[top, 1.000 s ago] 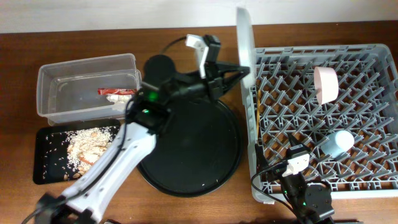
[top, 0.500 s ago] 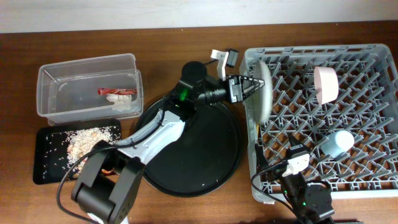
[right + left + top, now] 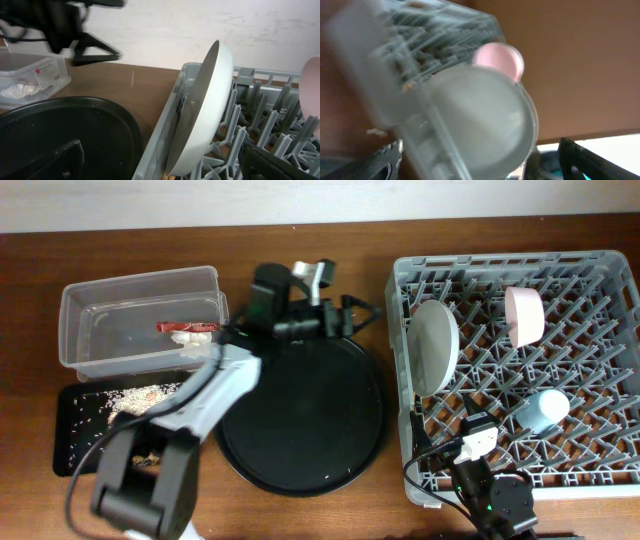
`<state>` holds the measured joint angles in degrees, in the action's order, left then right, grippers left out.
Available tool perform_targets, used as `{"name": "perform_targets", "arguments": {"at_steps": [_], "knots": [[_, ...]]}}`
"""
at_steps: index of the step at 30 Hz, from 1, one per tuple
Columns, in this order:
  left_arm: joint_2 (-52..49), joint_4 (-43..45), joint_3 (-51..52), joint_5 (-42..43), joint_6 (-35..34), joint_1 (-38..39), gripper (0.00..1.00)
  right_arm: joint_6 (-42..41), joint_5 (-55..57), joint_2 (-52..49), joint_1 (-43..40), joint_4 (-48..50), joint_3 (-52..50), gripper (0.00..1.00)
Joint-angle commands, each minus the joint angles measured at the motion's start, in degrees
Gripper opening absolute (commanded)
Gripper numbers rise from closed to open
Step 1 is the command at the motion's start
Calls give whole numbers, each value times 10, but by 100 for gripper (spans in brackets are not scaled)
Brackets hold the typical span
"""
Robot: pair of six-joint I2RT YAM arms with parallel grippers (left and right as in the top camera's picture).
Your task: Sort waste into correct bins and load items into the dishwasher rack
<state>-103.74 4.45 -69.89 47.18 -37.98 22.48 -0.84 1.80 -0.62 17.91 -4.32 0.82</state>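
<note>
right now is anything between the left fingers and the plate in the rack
Only the rack's side wall: the plate leans just inside it, and the open left fingers are outside it.

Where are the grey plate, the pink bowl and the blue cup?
grey plate (image 3: 435, 347), overhead view, middle of its face.
pink bowl (image 3: 523, 316), overhead view, its outer wall.
blue cup (image 3: 541, 411), overhead view, its side.

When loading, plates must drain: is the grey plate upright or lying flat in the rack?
Upright but leaning: the plate stands on edge in the rack, tilted, not flat.
</note>
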Motion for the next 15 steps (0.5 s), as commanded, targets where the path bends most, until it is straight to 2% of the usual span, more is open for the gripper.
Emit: {"name": "perform_targets", "arguments": {"at_steps": [1, 3, 5, 7, 10, 15], "knots": [[109, -210, -27, -108, 201, -21, 99, 0, 2, 3, -3, -1, -5, 98], [155, -322, -43, -202, 261, -16, 99, 0, 1, 3, -3, -1, -5, 98], [194, -375, -52, -259, 285, -10, 99, 0, 1, 3, -3, -1, -5, 98], [242, -407, -54, -290, 287, -5, 99, 0, 1, 3, -3, -1, -5, 98], [334, -486, -54, -407, 287, -10, 99, 0, 1, 3, -3, -1, -5, 98], [463, -591, -53, -472, 287, -10, 99, 0, 1, 3, -3, -1, -5, 98]]}}
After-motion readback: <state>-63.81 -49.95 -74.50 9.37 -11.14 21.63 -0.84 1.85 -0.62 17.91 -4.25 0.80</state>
